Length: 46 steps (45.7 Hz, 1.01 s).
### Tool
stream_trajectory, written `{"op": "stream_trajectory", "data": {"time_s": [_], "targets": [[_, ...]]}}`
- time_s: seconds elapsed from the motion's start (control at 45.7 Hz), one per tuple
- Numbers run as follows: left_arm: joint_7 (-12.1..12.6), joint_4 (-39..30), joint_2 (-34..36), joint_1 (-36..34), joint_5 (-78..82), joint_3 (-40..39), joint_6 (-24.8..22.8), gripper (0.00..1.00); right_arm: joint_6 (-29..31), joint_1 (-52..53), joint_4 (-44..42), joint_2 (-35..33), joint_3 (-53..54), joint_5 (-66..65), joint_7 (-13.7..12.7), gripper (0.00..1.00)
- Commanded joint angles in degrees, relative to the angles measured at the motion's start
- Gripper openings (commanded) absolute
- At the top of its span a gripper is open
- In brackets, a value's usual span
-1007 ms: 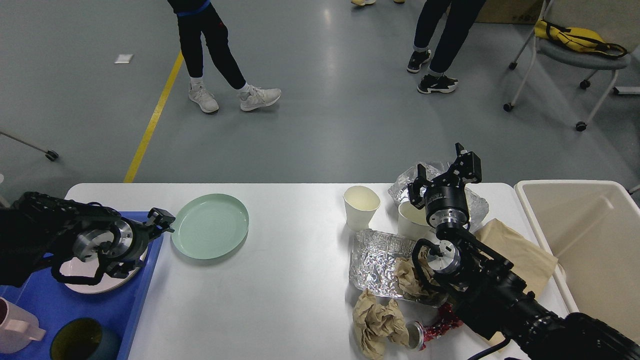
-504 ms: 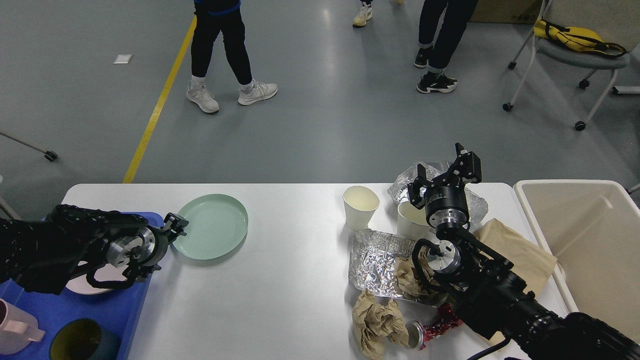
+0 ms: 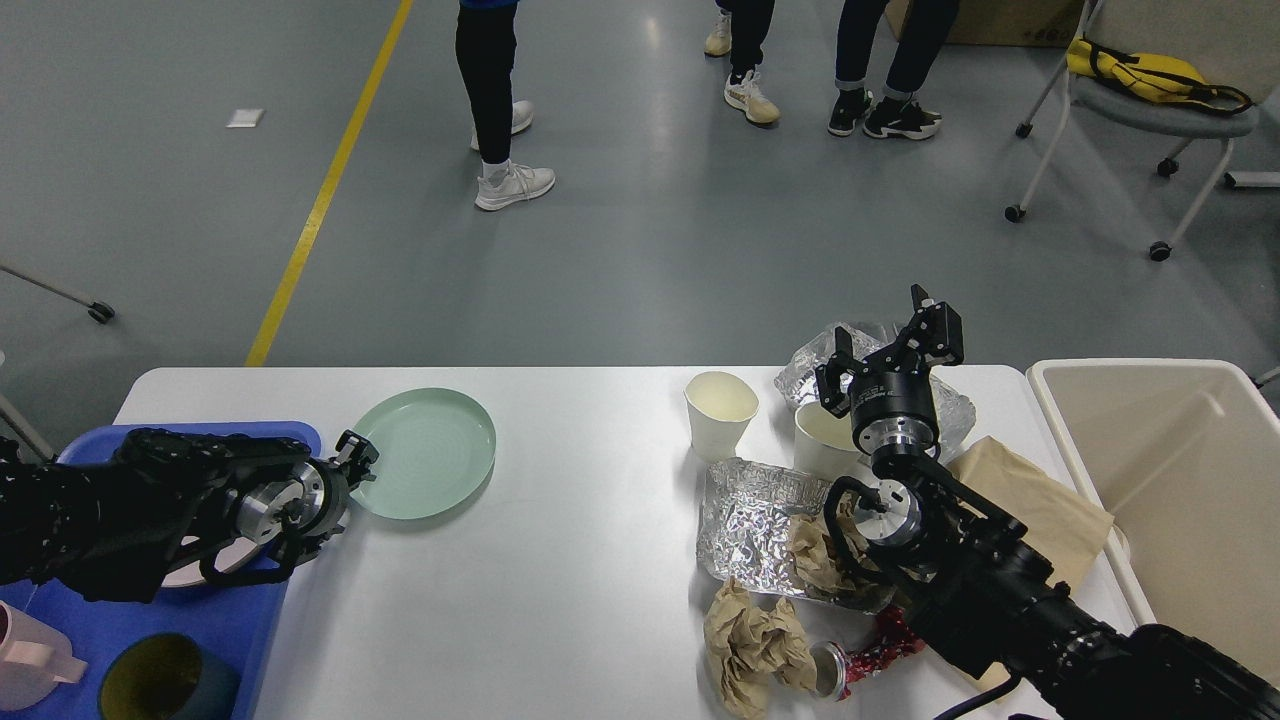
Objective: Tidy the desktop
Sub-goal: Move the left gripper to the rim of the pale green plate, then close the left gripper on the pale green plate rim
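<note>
The white desktop (image 3: 560, 580) carries a pale green plate (image 3: 430, 465) at its left. My left gripper (image 3: 356, 461) sits at that plate's left rim; it looks small and end-on, so its fingers cannot be told apart. On the right lie two paper cups (image 3: 721, 408) (image 3: 822, 440), a flat foil sheet (image 3: 752, 520), crumpled foil (image 3: 955, 405), brown paper wads (image 3: 757, 640), a crushed red can (image 3: 862, 660) and a tan paper sheet (image 3: 1035, 505). My right gripper (image 3: 890, 347) hangs open above the far cup and crumpled foil, holding nothing.
A blue tray (image 3: 245, 625) at the front left holds a pink plate, a pink mug (image 3: 35, 655) and a dark cup (image 3: 160, 685). A beige bin (image 3: 1190, 470) stands off the desktop's right end. People stand on the floor beyond, and a chair (image 3: 1150, 110) is at far right.
My left arm has swung right from over the blue tray until its gripper reached the green plate's left rim. The right arm has stayed still. The people behind have walked about.
</note>
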Motion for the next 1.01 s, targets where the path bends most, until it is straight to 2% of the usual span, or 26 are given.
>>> {"op": "stream_trajectory", "data": {"time_s": [0.0,0.044,0.175,0.394,0.985], "targets": [[0.1,0.1,-0.3,0.3,0.2,-0.2,0.1,0.54,0.0,0.0,0.0,0.0,0.0,0.0,-0.1,1.00],[0.1,0.1,-0.7,0.3,0.2,-0.1,0.1,0.48,0.0,0.0,0.1,0.0,0.0,0.0,0.0,1.00],[0.1,0.1,-0.8,0.4,0.2,-0.1,0.1,0.42,0.0,0.0,0.0,0.0,0.0,0.0,0.0,1.00],[0.2,0.0,-1.2,0.4,0.3,-0.1,2.2,0.36,0.0,0.0,0.0,0.0,0.0,0.0,0.0,1.00],[0.0,0.0,-1.5,1.1,0.8,-0.2,2.3,0.21,0.0,0.0,0.1,0.0,0.0,0.0,-0.1,1.00]]}}
